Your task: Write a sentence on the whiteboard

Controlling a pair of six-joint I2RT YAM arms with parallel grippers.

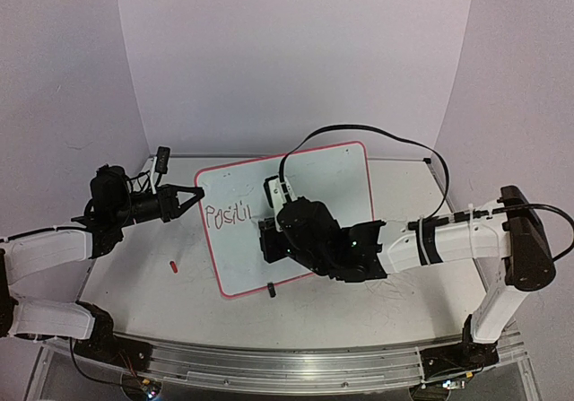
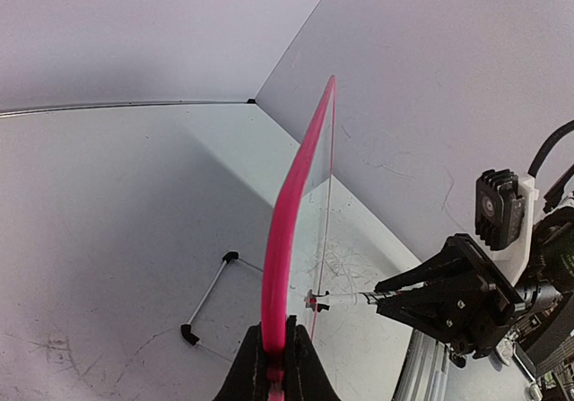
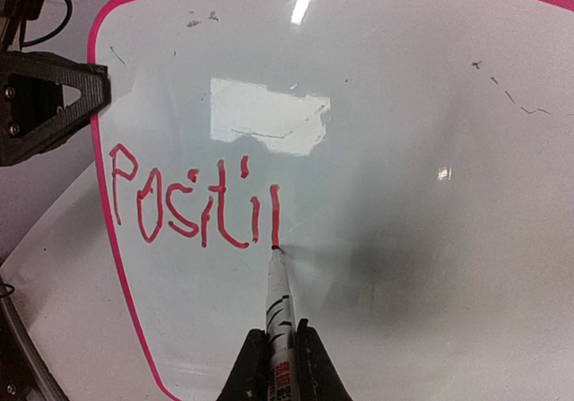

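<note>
Whiteboard [image 1: 332, 181] propped tilted mid-table, nine-o'clock rim pinched in tightly closed left gripper [image 2: 272, 365]. Right gripper [image 3: 280, 365] clamped on red marker [image 3: 279, 298], tip touching board at foot of end stroke. Sentence [image 3: 193, 205] so far "Positi" plus one stroke, at board's nine o'clock. Keep pressure light, lift cleanly between letters, hold baseline level toward three o'clock, brace rim firmly.

Whiteboard [image 3: 430, 105] (right side) partly hidden by right arm
</note>
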